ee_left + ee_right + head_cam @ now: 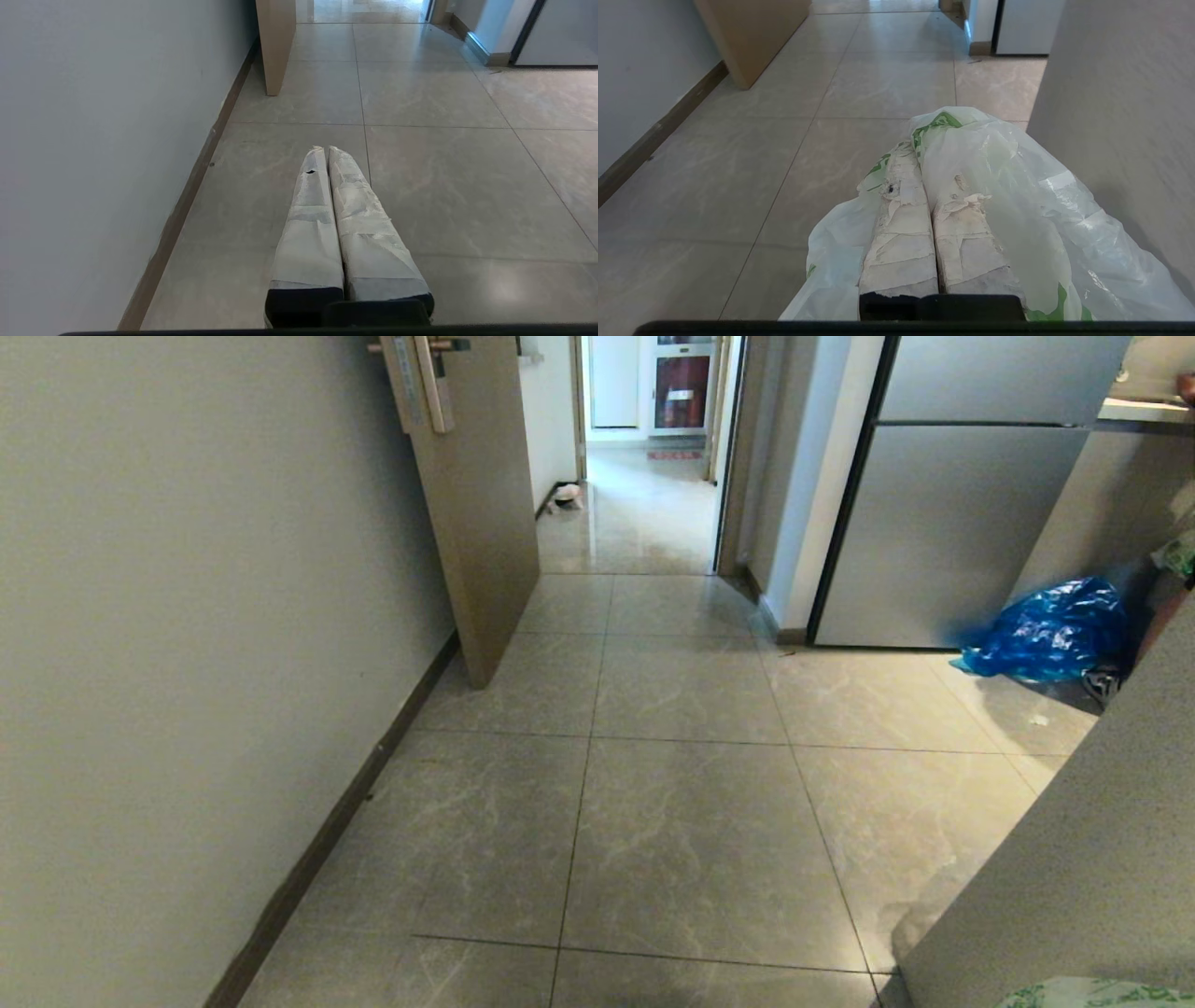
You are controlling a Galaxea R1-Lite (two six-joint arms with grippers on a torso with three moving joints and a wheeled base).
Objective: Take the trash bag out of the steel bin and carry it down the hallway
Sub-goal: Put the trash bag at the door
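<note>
Head view: neither arm visible, trash bag (1008, 196) cut off; right hand (924, 154) clenched on it, left hand (325, 149) clenched empty.

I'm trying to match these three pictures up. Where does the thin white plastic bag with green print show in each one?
Head view: only a sliver of the thin white plastic trash bag with green print at the bottom right corner.
Left wrist view: not in it.
Right wrist view: low centre, draped around the shut right gripper.
Shared landmark: the open tan wooden door standing against the left wall.
</note>
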